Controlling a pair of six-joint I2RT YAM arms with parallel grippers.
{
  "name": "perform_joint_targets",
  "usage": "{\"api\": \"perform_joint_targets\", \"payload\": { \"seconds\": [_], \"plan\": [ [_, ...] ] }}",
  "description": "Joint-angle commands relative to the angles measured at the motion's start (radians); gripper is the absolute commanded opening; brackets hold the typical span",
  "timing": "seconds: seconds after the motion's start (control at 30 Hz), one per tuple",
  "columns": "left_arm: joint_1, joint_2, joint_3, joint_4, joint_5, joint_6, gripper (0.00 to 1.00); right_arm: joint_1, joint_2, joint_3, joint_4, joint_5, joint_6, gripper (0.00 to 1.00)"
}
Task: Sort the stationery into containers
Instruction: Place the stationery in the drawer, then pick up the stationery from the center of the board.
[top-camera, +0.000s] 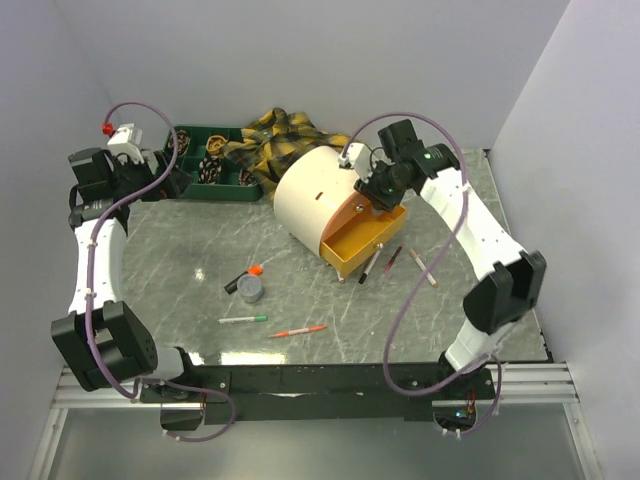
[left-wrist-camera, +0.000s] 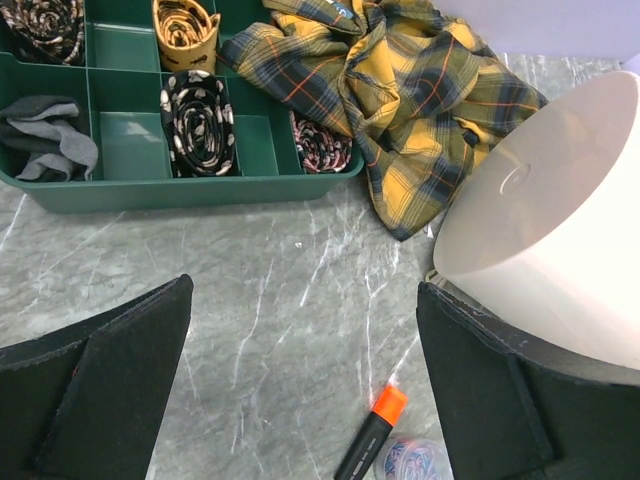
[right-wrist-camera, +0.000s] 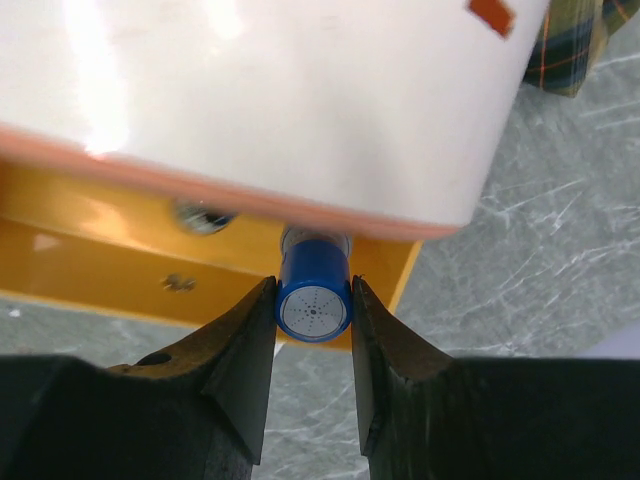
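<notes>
Right wrist: right fingers (right-wrist-camera: 240, 370) around blue cylinder (right-wrist-camera: 313, 300) at orange tray (right-wrist-camera: 120, 255).

Left fingers (left-wrist-camera: 100, 385) spread wide; right fingers (right-wrist-camera: 240, 375) partly closed, gripping.

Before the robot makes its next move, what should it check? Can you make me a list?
1. Right gripper shut on the blue tube: ok.
2. Tube fully above the orange tray: cannot tell.
3. Orange tray sticking out of the cream drum: ok.
4. Left gripper open, empty: ok.
5. Table cleared of stationery: not ok; highlighter, tape roll and pens lie loose.
</notes>
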Motion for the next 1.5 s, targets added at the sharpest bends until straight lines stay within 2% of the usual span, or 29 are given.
{"api": "perform_joint_targets", "payload": {
  "seconds": [0.0, 0.17, 0.2, 0.27, 0.3, 0.37, 0.57, 0.63, 0.67, 0.8, 0.93, 1.03, 1.1, 1.13, 1.2, 1.23, 1.3, 1.47],
  "plan": [
    [-0.004, -0.019, -0.011, 0.034, -0.011, -0.013, 1.00, -0.047, 0.058, 0.086, -0.047, -0.005, -0.027, 0.03],
    [-0.005, -0.025, -0.016, 0.027, -0.020, -0.002, 0.99, -0.055, 0.058, 0.020, -0.048, -0.018, -0.040, 0.09],
    [-0.005, -0.024, -0.016, 0.025, -0.023, 0.001, 0.99, -0.055, 0.047, 0.005, -0.044, -0.027, -0.034, 0.18],
    [-0.007, -0.025, -0.016, 0.025, -0.026, 0.001, 0.99, -0.056, 0.032, -0.032, -0.025, -0.037, -0.025, 0.26],
    [-0.005, -0.027, -0.018, 0.028, -0.026, -0.001, 0.99, -0.056, 0.015, -0.041, -0.019, -0.039, -0.022, 0.34],
    [-0.005, -0.024, -0.021, 0.031, -0.023, -0.007, 0.99, -0.056, 0.006, -0.058, -0.007, -0.045, -0.011, 0.40],
    [-0.014, -0.015, -0.014, 0.048, -0.017, -0.018, 1.00, -0.058, -0.002, 0.000, -0.039, -0.044, 0.012, 0.48],
    [-0.019, -0.015, -0.010, 0.053, -0.021, -0.013, 0.99, -0.059, -0.030, 0.021, -0.033, -0.044, 0.021, 0.54],
    [-0.024, -0.015, -0.010, 0.057, -0.023, -0.011, 0.99, -0.058, -0.039, 0.027, -0.024, -0.042, 0.036, 0.61],
    [-0.041, -0.024, -0.011, 0.057, -0.017, 0.004, 1.00, -0.059, -0.068, 0.113, -0.065, -0.045, 0.062, 0.63],
    [-0.053, -0.065, -0.024, -0.012, -0.017, 0.088, 1.00, -0.055, -0.140, 0.158, -0.105, -0.082, 0.081, 0.63],
    [-0.051, -0.111, -0.065, -0.094, 0.026, 0.252, 0.99, -0.017, -0.224, 0.127, -0.111, -0.151, 0.050, 0.64],
    [-0.054, -0.137, -0.093, -0.208, 0.066, 0.333, 0.99, 0.020, -0.295, 0.060, -0.105, -0.200, 0.026, 0.68],
    [-0.056, -0.143, -0.100, -0.260, 0.102, 0.428, 0.99, 0.075, -0.318, 0.032, -0.096, -0.208, -0.003, 0.71],
    [-0.071, -0.142, -0.108, -0.439, 0.126, 0.548, 0.99, 0.140, -0.382, -0.067, -0.056, -0.199, -0.005, 0.80],
    [-0.086, -0.142, -0.110, -0.485, 0.101, 0.633, 0.99, 0.199, -0.402, -0.101, 0.003, -0.185, 0.025, 0.83],
    [-0.145, -0.166, -0.146, -0.559, 0.058, 0.669, 0.99, 0.234, -0.444, -0.167, 0.056, -0.179, 0.067, 0.86],
    [-0.312, -0.234, -0.237, -0.639, -0.090, 0.794, 0.99, 0.246, -0.451, -0.173, 0.142, -0.137, 0.203, 0.88]
  ]
}}
